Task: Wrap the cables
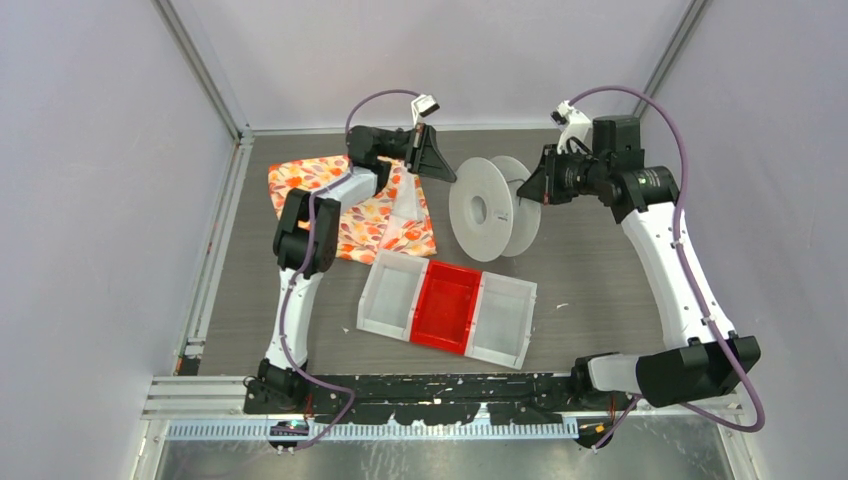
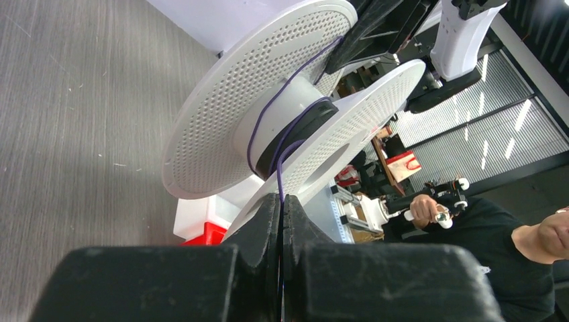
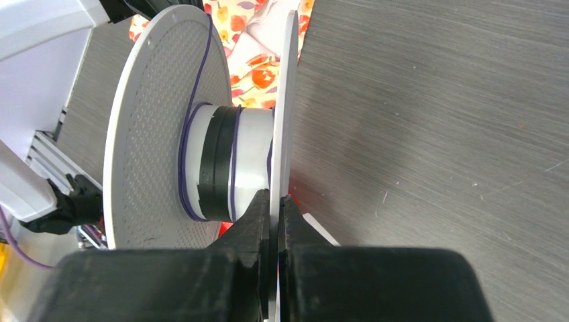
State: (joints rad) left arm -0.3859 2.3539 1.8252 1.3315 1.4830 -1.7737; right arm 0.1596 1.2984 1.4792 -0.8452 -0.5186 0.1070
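Note:
A white spool (image 1: 492,208) with two perforated flanges is held up in the air over mid-table by my right gripper. A thin dark blue-purple cable (image 2: 271,113) runs around its hub and down into my left gripper (image 2: 282,200), which is shut on the cable just beside the spool. In the top view the left gripper (image 1: 437,162) sits at the spool's upper left. My right gripper (image 3: 276,198) is shut on the rim of the spool's right flange (image 3: 288,100); in the top view it (image 1: 533,186) is at the spool's right edge. Cable turns (image 3: 186,161) lie on the hub.
A tray with white-red-white compartments (image 1: 447,308) lies in front of the spool. A floral cloth (image 1: 350,200) lies at the left under the left arm. Thick purple hoses run along both arms.

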